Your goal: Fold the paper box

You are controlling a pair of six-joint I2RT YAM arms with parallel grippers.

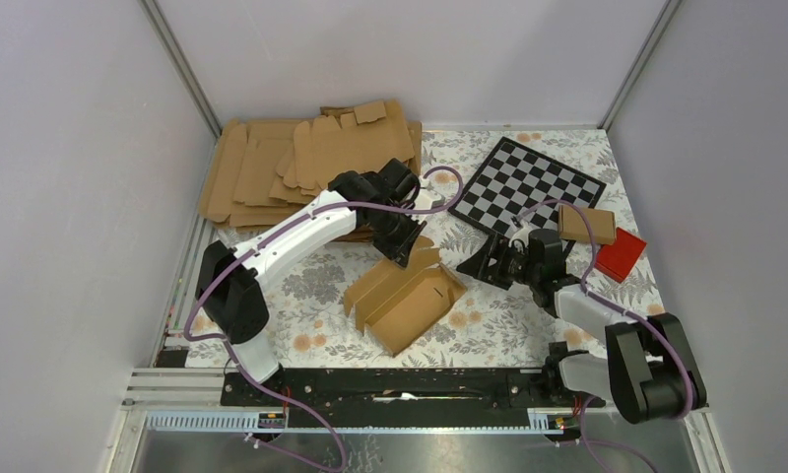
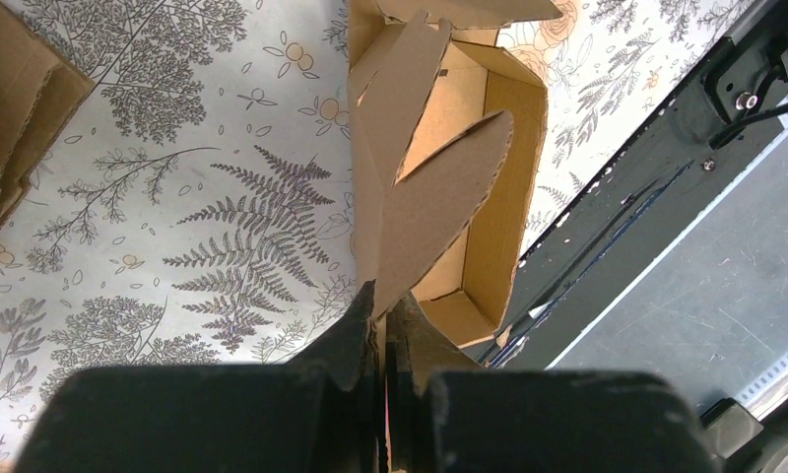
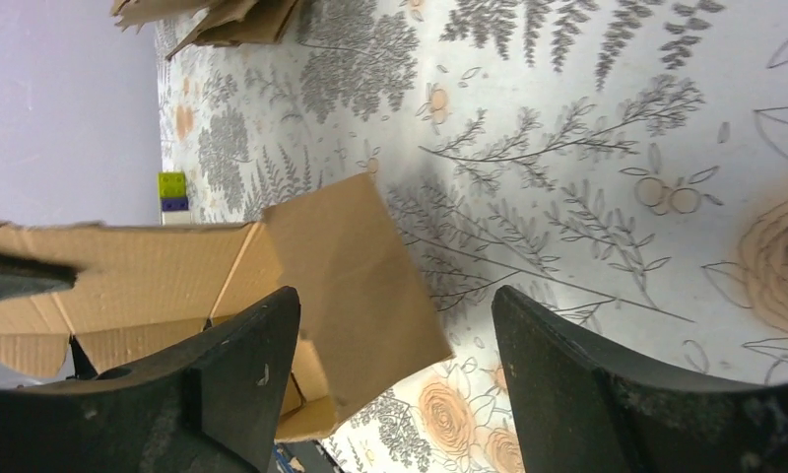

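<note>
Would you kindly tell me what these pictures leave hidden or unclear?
Top view: the left arm hides where its jaws meet the paper box.
Left wrist view: the pinched flap's end vanishes between the shut jaws.
Right wrist view: the box runs off the left edge; the yellow-and-purple object is too small to identify.

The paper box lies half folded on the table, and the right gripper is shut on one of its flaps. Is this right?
No. The left gripper is shut on a flap of the paper box, as the left wrist view shows; the right gripper stands open. The rest holds.
</note>
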